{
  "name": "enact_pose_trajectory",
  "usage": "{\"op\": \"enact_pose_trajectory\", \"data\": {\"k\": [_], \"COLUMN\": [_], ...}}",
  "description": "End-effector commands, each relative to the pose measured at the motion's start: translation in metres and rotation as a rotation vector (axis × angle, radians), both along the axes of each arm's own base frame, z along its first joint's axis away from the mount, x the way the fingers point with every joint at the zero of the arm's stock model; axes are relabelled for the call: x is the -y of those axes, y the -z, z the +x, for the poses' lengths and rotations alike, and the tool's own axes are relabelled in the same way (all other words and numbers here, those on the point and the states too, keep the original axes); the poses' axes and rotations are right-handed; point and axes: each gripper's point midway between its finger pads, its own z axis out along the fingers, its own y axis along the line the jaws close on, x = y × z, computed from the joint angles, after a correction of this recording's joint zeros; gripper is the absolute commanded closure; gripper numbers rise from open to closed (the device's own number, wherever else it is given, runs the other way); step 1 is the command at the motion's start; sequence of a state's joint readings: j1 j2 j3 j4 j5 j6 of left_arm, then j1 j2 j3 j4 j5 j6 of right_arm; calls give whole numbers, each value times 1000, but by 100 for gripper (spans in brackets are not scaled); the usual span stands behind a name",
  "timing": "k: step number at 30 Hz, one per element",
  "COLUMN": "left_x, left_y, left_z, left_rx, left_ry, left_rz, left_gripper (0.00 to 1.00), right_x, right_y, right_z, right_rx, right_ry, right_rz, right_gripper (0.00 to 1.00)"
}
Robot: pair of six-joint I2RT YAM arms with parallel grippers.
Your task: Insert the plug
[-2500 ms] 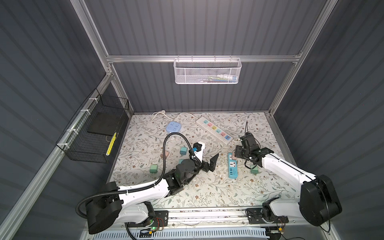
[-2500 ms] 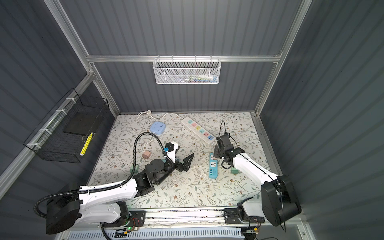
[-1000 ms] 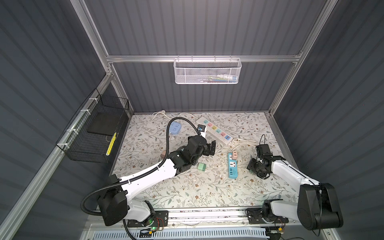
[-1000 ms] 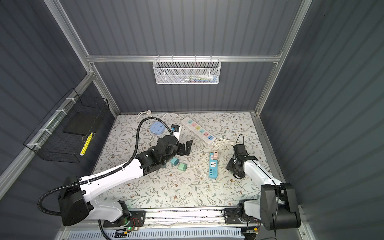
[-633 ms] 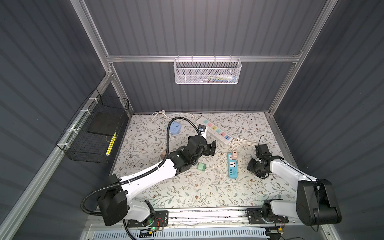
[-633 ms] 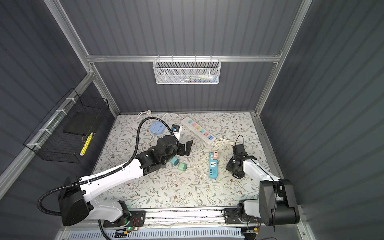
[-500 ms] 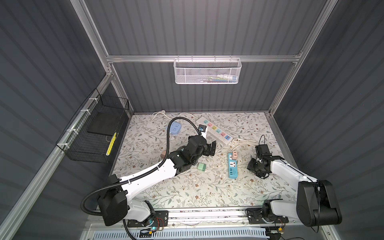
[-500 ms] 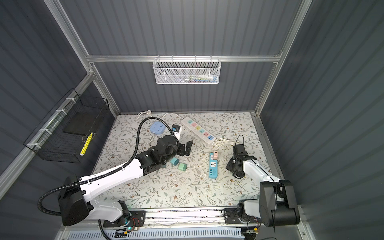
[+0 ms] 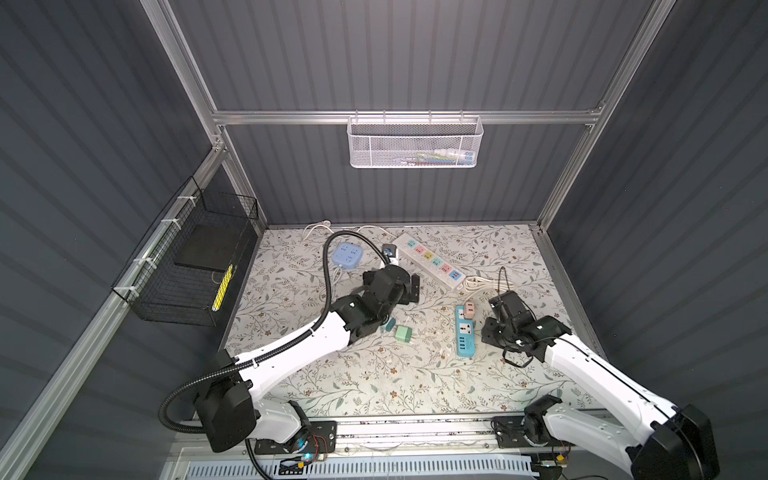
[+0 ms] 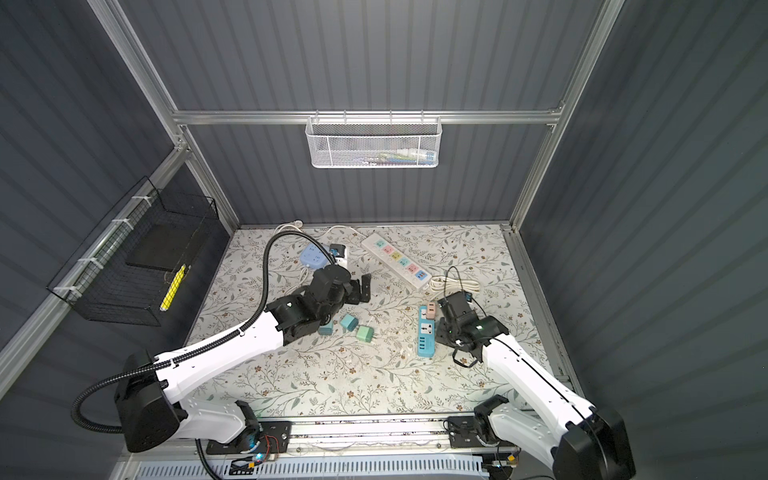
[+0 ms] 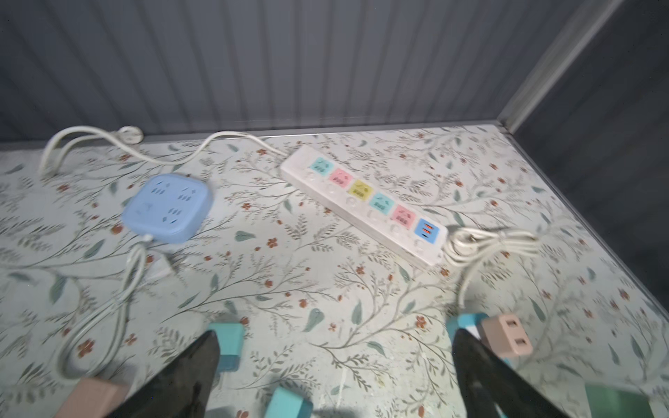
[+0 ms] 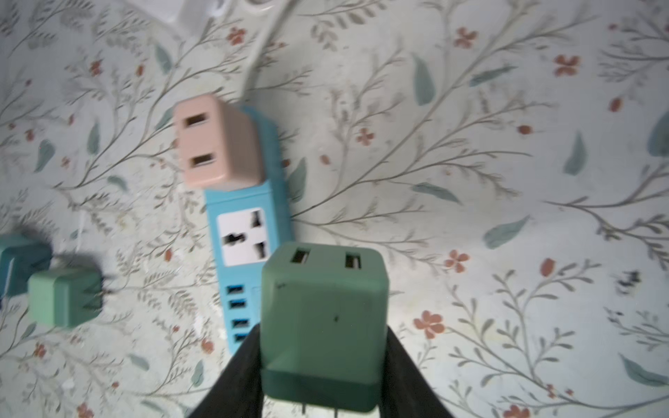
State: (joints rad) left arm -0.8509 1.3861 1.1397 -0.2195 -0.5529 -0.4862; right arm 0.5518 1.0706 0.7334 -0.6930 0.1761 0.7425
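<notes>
The right pincer (image 12: 322,365) is clamped on the dark green cube-shaped plug (image 12: 322,307), a black finger (image 12: 239,376) pressed to each flank, and two metal prongs (image 12: 304,407) poke out at the wrist end. Just past the plug lies the bright blue plastic power strip (image 12: 249,224), its white universal socket (image 12: 244,235) showing right at the plug's far edge. Whether plug and strip touch, I can't tell. At the end of the strip farthest from this pincer a pale pink two-slot adapter (image 12: 217,141) is seated on it. Farther out, toward the left arm's side, a light green cube plug (image 12: 63,296) and a teal cube plug (image 12: 18,260) lie close together on the floral-patterned worktop (image 12: 506,181). Over there the left pincer (image 11: 335,334) hangs spread wide above the worktop. Well beyond its tips lie a long white power strip with pastel sockets (image 11: 365,202) and a rounded pale blue socket hub (image 11: 168,206).
</notes>
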Motion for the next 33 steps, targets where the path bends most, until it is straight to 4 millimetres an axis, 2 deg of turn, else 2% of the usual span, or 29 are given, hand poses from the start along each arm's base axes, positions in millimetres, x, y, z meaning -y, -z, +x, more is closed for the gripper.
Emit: {"op": "enact_pose_trajectory", "data": {"k": [1, 4, 7, 10, 17, 24, 27, 30, 33], "left_x": [-41, -55, -62, -60, -42, -33, -34, -45, -45], "left_y": [12, 25, 43, 54, 65, 66, 64, 68, 67], "left_z": [-2, -12, -21, -23, -20, -20, -20, -20, -21], "left_rx": [-79, -82, -92, -104, -184, -197, -203, -194, -191], "left_ry": [-145, -155, -150, -142, -101, -58, -36, -66, -55], "left_rz": [-84, -85, -93, -104, -85, -83, -38, 24, 36], "left_gripper": [0, 0, 0, 0, 0, 0, 0, 0, 0], "right_x": [-22, -62, -98, -116, -128, -128, -133, -136, -139], "right_y": [3, 12, 21, 35, 68, 91, 95, 100, 95], "right_z": [-7, -4, 0, 7, 5, -8, -6, -7, -5], "right_rx": [-27, -31, -35, -47, -109, -172, -171, -180, -176], "right_ry": [-20, -97, -171, -189, -190, -152, -145, -144, -132], "right_rz": [-67, -50, -42, -44, -31, 11, 23, 32, 27], "right_gripper": [61, 61, 61, 61, 61, 57, 55, 48, 40]}}
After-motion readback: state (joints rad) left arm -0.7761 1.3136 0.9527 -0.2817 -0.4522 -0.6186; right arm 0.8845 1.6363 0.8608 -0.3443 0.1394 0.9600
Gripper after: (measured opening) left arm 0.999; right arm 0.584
